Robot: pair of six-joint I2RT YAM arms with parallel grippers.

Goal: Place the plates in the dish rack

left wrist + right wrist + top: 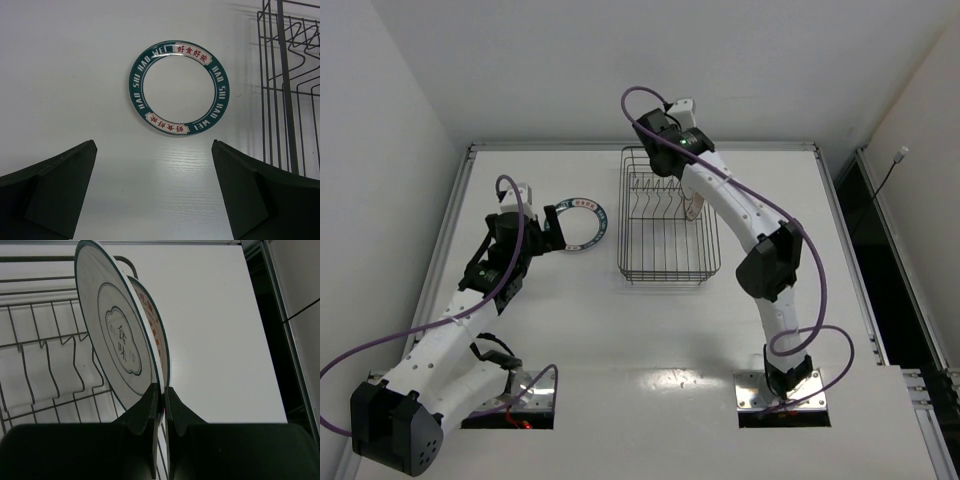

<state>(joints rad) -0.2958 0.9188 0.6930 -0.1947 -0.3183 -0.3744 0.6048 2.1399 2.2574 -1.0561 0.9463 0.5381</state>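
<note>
The right gripper pinches the white plate upright in the dish rack, just beside the standing orange plate. The teal plate lies flat left of the rack, before the wide-spread left gripper; I judge only this one remains

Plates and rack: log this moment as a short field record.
teal-rim plate: flat on table, left of dish rack
left gripper: open, short of teal-rim plate, not touching
right gripper: shut on white plate rim, plate upright over dish rack
orange plate: upright, close behind white plate
</note>
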